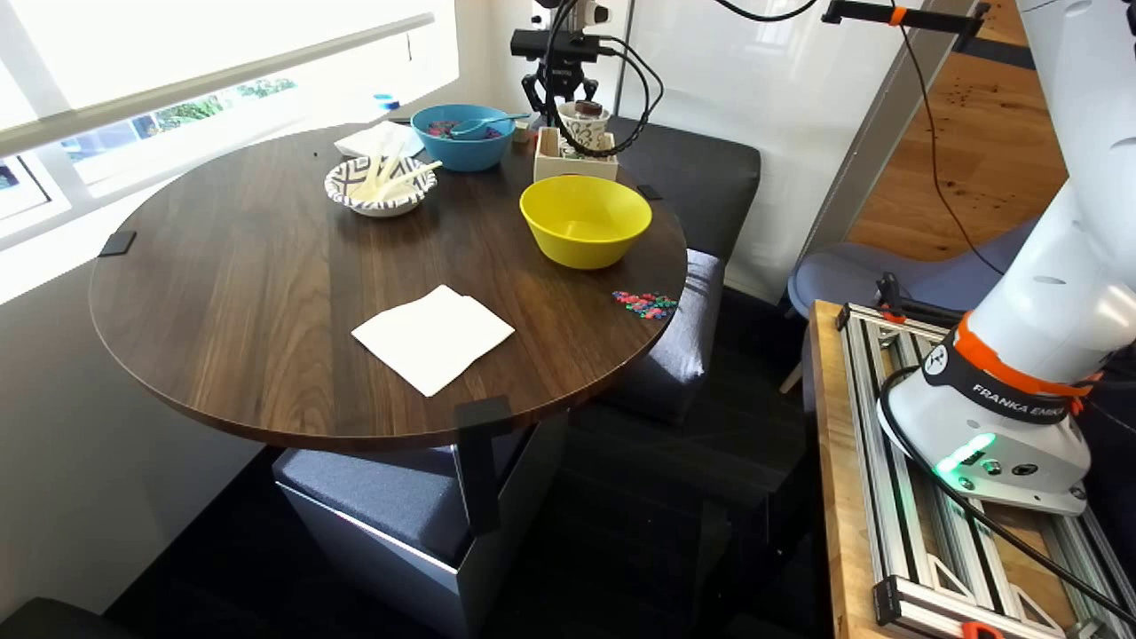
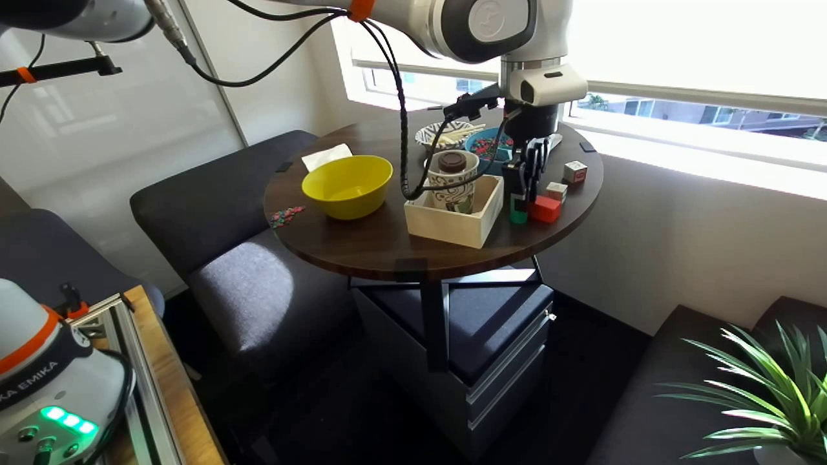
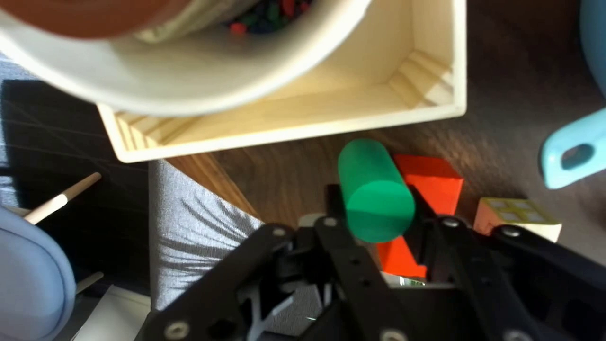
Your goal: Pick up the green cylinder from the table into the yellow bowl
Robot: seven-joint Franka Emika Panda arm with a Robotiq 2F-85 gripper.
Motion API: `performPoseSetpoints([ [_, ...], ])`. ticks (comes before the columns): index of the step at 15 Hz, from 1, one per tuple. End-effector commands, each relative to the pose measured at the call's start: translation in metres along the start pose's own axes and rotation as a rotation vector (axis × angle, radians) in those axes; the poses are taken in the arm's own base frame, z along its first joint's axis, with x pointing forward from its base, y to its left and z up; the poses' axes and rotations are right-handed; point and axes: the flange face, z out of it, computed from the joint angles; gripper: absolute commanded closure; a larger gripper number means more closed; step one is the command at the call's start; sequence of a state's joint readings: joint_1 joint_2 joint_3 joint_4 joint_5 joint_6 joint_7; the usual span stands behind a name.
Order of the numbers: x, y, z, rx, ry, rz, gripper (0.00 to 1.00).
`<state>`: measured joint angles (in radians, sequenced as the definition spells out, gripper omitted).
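In the wrist view we have the cup (image 3: 189, 78) blurred and cut off at the top, and the blue bowl (image 3: 594, 38) cropped to a sliver. In an exterior view the gripper (image 2: 524, 195) hides the upper part of the green cylinder (image 2: 519, 215) from us; the coloured bits (image 2: 286, 217) on the table (image 2: 362, 242) are too small to name.

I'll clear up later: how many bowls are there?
3: the yellow bowl near the wooden box, the patterned bowl holding pale utensils, and the blue bowl beside it. Both exterior views show all.
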<state>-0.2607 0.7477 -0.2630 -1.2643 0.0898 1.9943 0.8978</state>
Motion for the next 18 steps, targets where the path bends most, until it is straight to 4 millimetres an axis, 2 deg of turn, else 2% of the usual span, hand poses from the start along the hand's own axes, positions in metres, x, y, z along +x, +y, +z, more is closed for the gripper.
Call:
performPoseSetpoints([
  [1, -0.006, 0.005, -0.005, 0.001, -0.033, 0.030, 0.93],
  [5, -0.001, 0.007, -0.019, 0.017, -0.034, 0.041, 0.92],
  [10, 0.011, 0.021, -0.075, 0.016, -0.016, 0.002, 0.92],
  [15, -0.010, 0.024, -0.152, 0.079, -0.002, -0.093, 0.92],
  [18, -0.041, 0.019, -0.195, 0.135, 0.032, -0.157, 0.92],
])
